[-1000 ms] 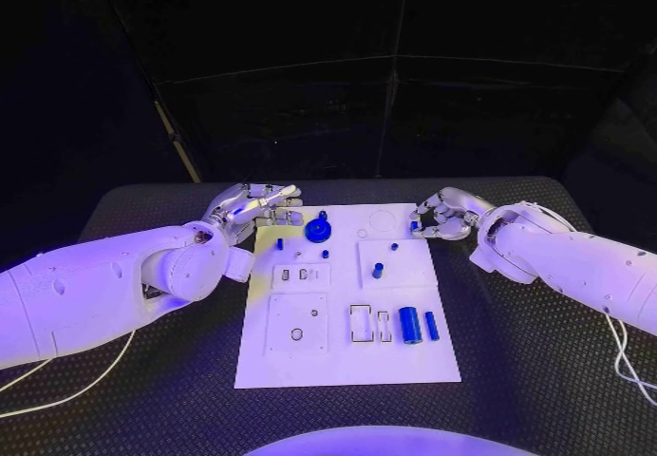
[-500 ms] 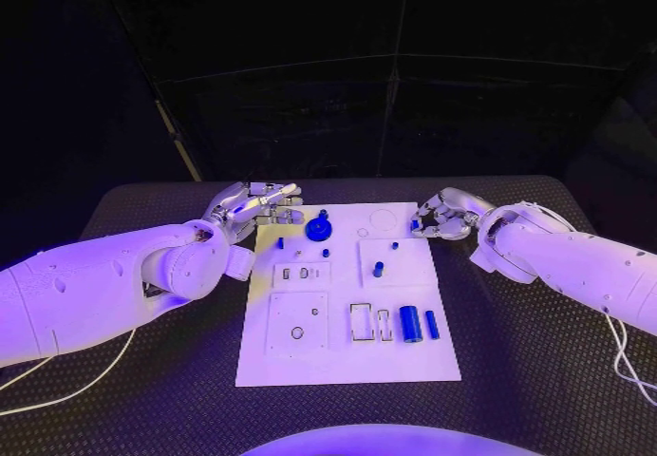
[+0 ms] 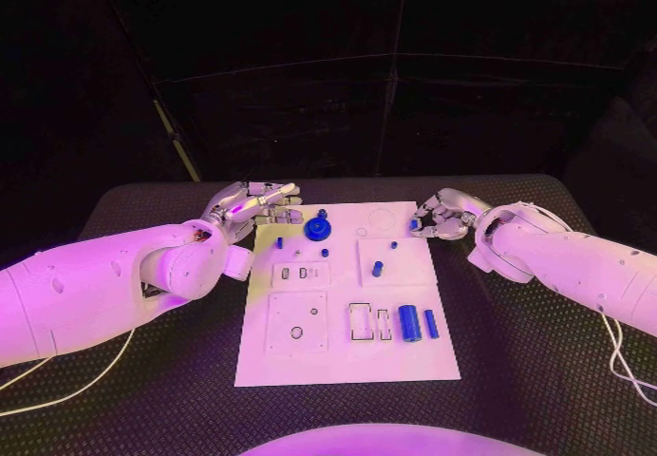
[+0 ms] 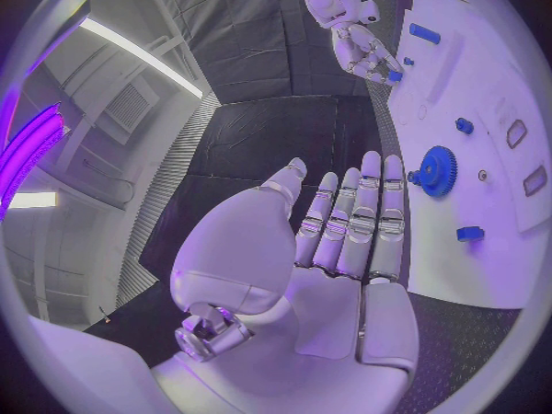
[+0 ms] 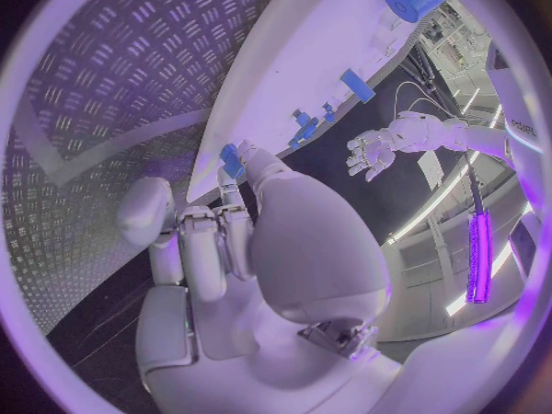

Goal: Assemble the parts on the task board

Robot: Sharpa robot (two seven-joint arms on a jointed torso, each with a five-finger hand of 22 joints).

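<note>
Head view: the table [image 3: 164, 380] has a dark, ribbed non-slip surface; on its middle lies the flat white task board [image 3: 343, 361], cut with rectangular and round recesses. Blue parts sit on it: a toothed gear [image 3: 318, 229] near the far edge and two cylinders [image 3: 419, 324] toward the right edge. The left hand [image 3: 251, 204] hovers at the board's far left corner, fingers straight and apart, holding nothing. The right hand [image 3: 441, 215], at the far right corner, pinches a small blue part [image 5: 231, 161] in curled fingers.

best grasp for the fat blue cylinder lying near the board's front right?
Probably pinch the fat blue cylinder across its round sides at mid-length, coming from above. It lies flat on the white task board, a thinner blue rod close beside it, so side access looks tight.
</note>
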